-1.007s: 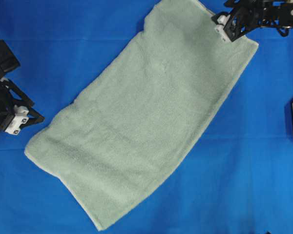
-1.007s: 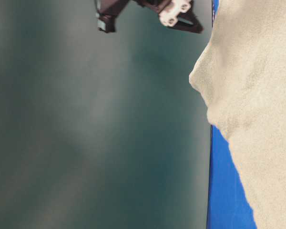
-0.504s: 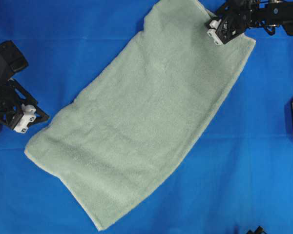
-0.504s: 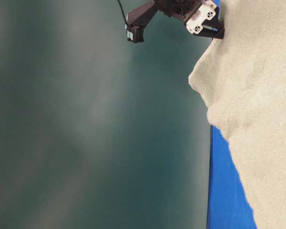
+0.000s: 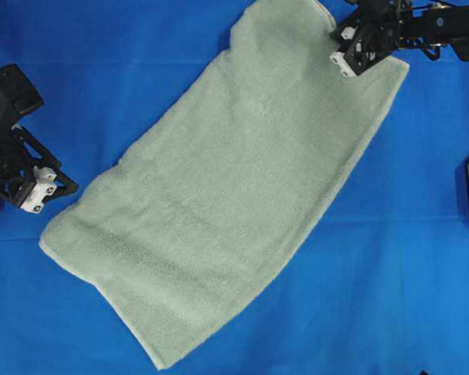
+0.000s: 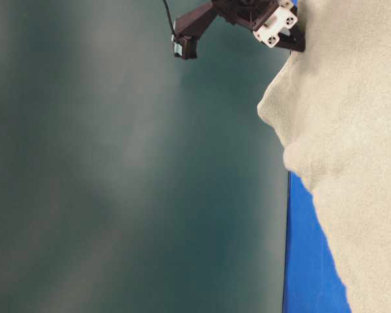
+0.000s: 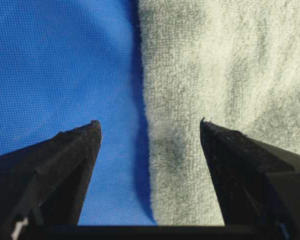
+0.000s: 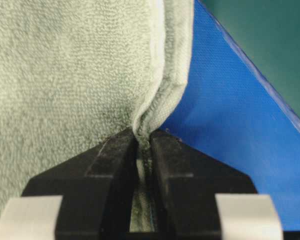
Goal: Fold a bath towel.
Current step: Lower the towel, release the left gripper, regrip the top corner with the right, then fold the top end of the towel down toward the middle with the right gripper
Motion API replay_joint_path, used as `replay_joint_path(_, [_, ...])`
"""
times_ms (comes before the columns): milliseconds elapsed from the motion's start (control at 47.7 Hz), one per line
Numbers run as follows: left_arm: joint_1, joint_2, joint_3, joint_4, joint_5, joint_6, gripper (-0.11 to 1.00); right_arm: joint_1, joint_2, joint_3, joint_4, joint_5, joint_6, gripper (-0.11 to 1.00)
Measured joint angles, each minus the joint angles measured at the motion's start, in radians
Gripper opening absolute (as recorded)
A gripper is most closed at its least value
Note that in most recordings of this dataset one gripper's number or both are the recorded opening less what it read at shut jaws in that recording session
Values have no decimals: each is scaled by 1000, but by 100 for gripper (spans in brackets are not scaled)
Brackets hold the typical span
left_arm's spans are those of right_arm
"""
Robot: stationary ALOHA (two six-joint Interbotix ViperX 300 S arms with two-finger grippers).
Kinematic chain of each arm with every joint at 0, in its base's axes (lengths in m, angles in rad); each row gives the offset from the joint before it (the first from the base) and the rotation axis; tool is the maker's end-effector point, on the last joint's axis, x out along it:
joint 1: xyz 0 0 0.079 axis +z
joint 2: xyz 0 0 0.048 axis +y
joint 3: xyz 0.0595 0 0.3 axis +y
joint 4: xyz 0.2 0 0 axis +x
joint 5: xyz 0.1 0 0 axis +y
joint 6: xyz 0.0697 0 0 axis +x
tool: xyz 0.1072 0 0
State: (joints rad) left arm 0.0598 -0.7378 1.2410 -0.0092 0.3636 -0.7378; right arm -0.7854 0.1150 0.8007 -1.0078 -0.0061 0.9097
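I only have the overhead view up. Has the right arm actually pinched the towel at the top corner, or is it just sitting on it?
Observer: Pinched. The right wrist view shows the right gripper with jaws shut on a bunched fold of the bath towel at its hemmed edge.
Operator: And the left one, is it over the towel yet?
Observer: The left gripper is open and straddles the towel's edge: one jaw over the blue cloth, the other over terry.
Operator: Is the grabbed corner near the table edge?
Observer: Yes, the right wrist view shows the blue cloth's edge just beyond that corner.
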Motion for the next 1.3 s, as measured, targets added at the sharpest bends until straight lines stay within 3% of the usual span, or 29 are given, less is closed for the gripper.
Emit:
replay_joint_path(168, [2, -11, 0, -2, 0, 0, 74, 23, -117, 12, 21, 49, 2, 12])
replay_joint_path(273, [0, -18, 0, -2, 2, 0, 74, 91, -199, 11, 43, 112, 2, 12])
replay_joint_path(378, [2, -28, 0, -2, 0, 3, 74, 184, -242, 2, 72, 189, 2, 12])
replay_joint_path(504, [2, -35, 0, -2, 0, 6, 74, 333, -238, -34, 144, 265, 3, 12])
replay_joint_path(713, [2, -46, 0, 0, 0, 31, 74, 584, -130, -140, 265, 339, 2, 12])
replay_joint_path(860, [0, -48, 0, 0, -5, 64, 74, 706, -31, -253, 325, 396, 3, 12])
replay_joint_path(1070, [0, -48, 0, 0, -17, 78, 74, 744, 63, -362, 390, 422, 8, 12])
replay_joint_path(1301, [2, -49, 0, 0, -17, 84, 74, 759, 94, -391, 423, 417, 5, 12])
